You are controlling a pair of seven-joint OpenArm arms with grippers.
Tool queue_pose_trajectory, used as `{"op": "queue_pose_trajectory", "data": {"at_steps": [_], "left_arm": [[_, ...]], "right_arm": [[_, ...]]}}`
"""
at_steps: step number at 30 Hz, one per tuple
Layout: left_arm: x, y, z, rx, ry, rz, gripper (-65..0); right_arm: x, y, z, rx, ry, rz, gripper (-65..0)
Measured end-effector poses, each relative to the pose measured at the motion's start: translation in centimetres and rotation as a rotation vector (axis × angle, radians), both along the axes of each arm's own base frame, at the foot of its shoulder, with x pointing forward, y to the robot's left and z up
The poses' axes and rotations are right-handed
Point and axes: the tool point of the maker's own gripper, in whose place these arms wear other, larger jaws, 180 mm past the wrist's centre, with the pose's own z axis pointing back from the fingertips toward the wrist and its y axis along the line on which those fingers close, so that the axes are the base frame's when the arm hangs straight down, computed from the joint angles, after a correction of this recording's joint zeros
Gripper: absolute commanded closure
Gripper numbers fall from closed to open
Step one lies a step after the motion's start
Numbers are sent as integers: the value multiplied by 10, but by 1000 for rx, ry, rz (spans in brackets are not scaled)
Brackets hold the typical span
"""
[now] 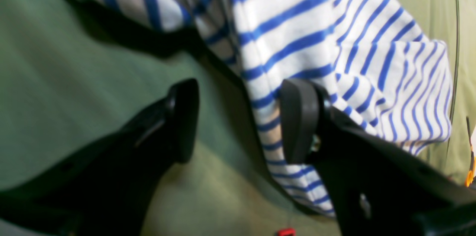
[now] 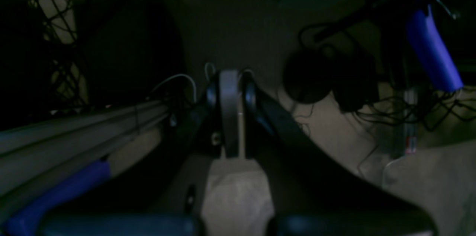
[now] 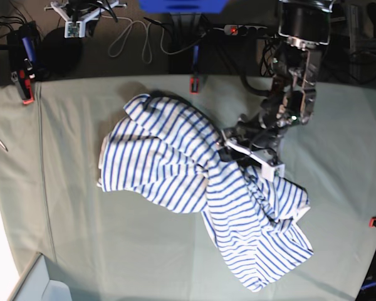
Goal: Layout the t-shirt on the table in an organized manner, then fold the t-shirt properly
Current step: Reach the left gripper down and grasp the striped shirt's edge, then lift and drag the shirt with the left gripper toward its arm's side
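Nearest the lens in the left wrist view are the two black fingers of the left gripper, standing well apart with nothing clamped between them. To the left of the jaws is bare table; in the gap between them, more green cloth and the hanging striped edge of the t-shirt; the right finger lies against or just over that edge, and beyond it to the right the shirt spreads in loose folds.

The shirt is far from laid out: in the base view it sits bunched in the middle of the table, one mound to the left of the left gripper and a rumpled tongue running down below it. The step in hand looks like picking a fresh hold for spreading. To do it well, I would judge, the jaws should close on a single layer at a hem or shoulder seam, not on a bunch of folds, then draw outward low over the table so the cloth slides flat rather than lifts and drops in a heap.

The left wrist view shows the jaw gap and the cloth edge closely, which the base view hides under the arm. The base view alone gives the shirt's whole crumpled outline. The right wrist view is dark: the right gripper has its jaws closed with nothing visible between them, facing cables and floor away from the shirt, and it appears at the top left of the base view.
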Motion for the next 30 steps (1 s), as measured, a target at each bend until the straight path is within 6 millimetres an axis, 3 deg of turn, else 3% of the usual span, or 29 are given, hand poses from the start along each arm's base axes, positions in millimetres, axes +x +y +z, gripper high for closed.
{"op": "queue_pose_trajectory", "data": {"at_steps": [5, 7, 12, 15, 19, 22, 30], "left_arm": [[7, -1, 0, 1, -1, -1, -331], [13, -8, 2, 2, -12, -21, -296], [12, -11, 2, -9, -9, -21, 0], [10, -10, 1, -7, -4, -24, -9], [-1, -7, 17, -5, -50, -27, -2], [-18, 20, 27, 20, -74, 15, -2], [-74, 133, 33, 123, -51, 299, -2]], "right_arm": [[-10, -2, -8, 0, 34, -2, 0], [-16, -2, -11, -1, 49, -3, 0], [-23, -3, -16, 0, 72, -5, 0], [-22, -3, -16, 0, 70, -4, 0], [-22, -3, -16, 0, 68, -4, 0], [-19, -3, -16, -1, 64, -3, 0], [-12, -4, -15, -3, 51, 3, 0]]}}
